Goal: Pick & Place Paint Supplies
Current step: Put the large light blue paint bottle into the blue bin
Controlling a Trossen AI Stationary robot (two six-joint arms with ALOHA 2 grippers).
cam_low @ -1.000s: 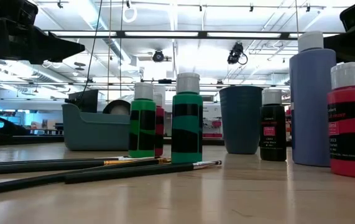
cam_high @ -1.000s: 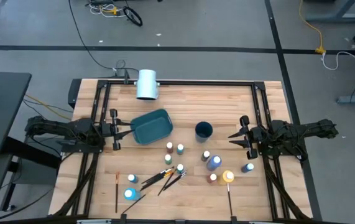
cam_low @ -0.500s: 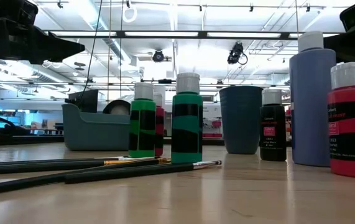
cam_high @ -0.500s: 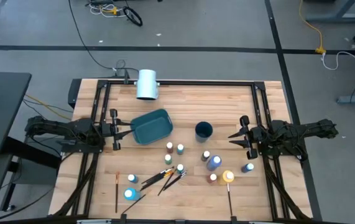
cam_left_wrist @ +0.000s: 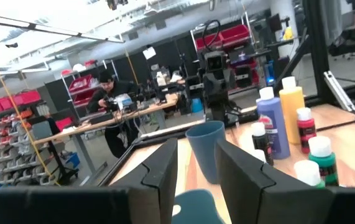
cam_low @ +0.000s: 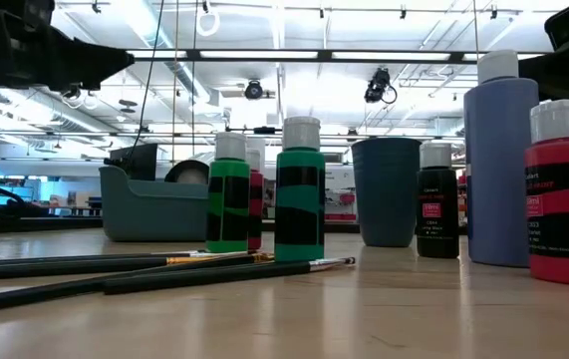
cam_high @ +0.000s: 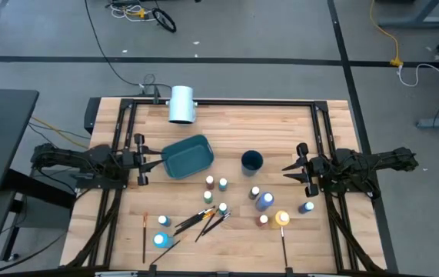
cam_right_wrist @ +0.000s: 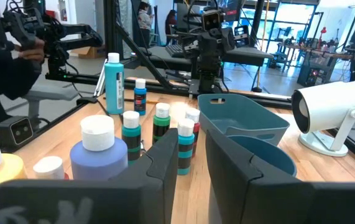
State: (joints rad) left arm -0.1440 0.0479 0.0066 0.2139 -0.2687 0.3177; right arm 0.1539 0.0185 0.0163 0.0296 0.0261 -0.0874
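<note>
Low view: red bottle [cam_low: 563,189] cut off at picture edge; big blue bottle [cam_low: 501,160] hides things behind.

Brushes [cam_high: 204,219] and small bottles [cam_high: 223,185] sit mid-table, between both claws, well apart from each.

Left gripper [cam_high: 140,160] near teal bin [cam_high: 187,156], fingers apart, holding nothing.

Right gripper [cam_high: 302,171] near dark cup [cam_high: 251,161], fingers apart, holding nothing.

Wooden table [cam_high: 281,127]. White cylinder [cam_high: 181,104] at far edge. Person at desk [cam_left_wrist: 112,99] far back in room.

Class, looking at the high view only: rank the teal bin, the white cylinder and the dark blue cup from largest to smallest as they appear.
1. Teal bin
2. White cylinder
3. Dark blue cup

All three differ clearly in this view.
</note>
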